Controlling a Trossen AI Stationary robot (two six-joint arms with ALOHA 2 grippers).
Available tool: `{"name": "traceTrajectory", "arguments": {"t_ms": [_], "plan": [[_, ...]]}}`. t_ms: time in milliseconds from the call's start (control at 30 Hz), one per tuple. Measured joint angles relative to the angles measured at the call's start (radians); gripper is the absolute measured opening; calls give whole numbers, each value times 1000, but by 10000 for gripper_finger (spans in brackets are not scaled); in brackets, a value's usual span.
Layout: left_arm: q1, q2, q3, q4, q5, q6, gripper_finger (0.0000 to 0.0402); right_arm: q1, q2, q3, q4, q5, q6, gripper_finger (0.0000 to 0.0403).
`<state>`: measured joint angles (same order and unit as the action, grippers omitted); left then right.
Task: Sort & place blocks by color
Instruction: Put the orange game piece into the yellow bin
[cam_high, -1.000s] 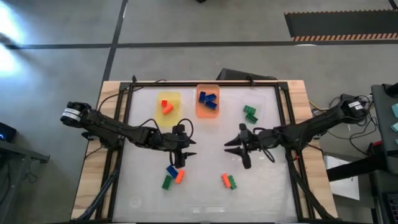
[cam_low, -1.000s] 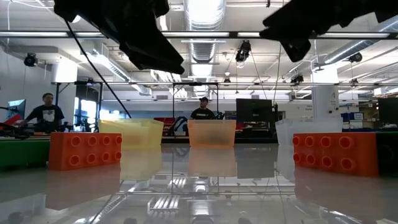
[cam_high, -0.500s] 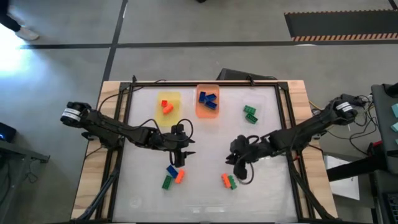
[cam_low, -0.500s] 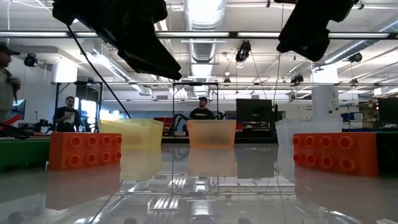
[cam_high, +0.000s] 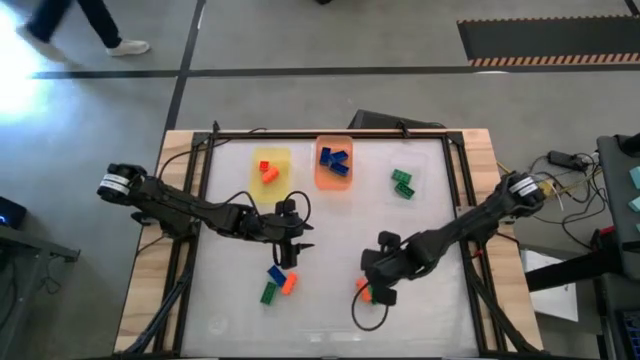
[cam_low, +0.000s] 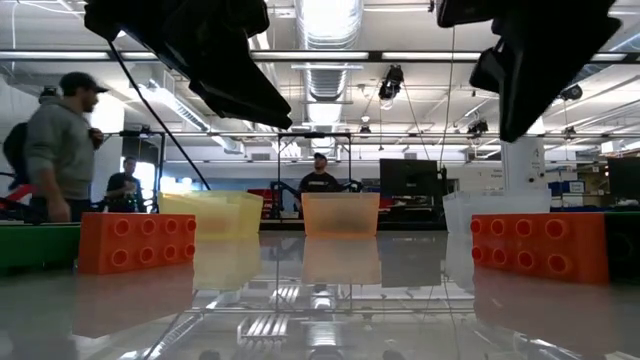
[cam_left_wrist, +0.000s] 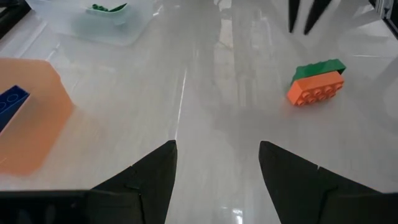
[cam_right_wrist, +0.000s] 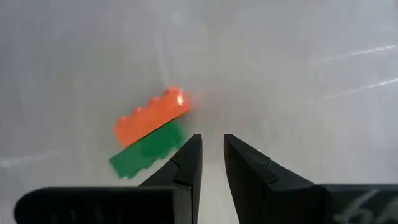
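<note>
We see the right gripper (cam_right_wrist: 208, 163) angled down near the counter's (cam_high: 330, 220) front edge — fingers narrowly parted, empty — beside the orange block (cam_right_wrist: 151, 116) and green block (cam_right_wrist: 147, 150). The left gripper (cam_high: 292, 247) hovers mid-counter, fingers wide.

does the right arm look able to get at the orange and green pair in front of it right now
Probably yes: the right tool hangs just beside the orange block and green block, fingers narrowly apart, bare table between them.
</note>
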<state>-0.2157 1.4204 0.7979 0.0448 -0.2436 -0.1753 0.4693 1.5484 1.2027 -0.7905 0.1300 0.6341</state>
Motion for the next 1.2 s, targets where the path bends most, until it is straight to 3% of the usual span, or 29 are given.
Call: {"name": "traceTrajectory", "arguments": {"t_ms": [167,400,567,633,900,1033,1200], "plan": [[0,0,-2,-1,0,-1,212,9,56,12,5,-81,-53,56],[0,0,0,-1,0,-3,212,20,99,6,3,-113,-70,56],[-7,0,10,-38,37,-136,212,20,103,6,12,-99,-83,54],[-18,0,25,-107,78,-212,212,20,103,6,17,-70,-99,53],[-139,0,154,-523,81,-475,212,20,95,6,19,63,-187,52],[-206,17,201,-564,82,-483,212,19,89,6,19,155,-228,52],[-258,67,190,-567,77,-433,212,19,88,6,24,196,-244,52]]}}
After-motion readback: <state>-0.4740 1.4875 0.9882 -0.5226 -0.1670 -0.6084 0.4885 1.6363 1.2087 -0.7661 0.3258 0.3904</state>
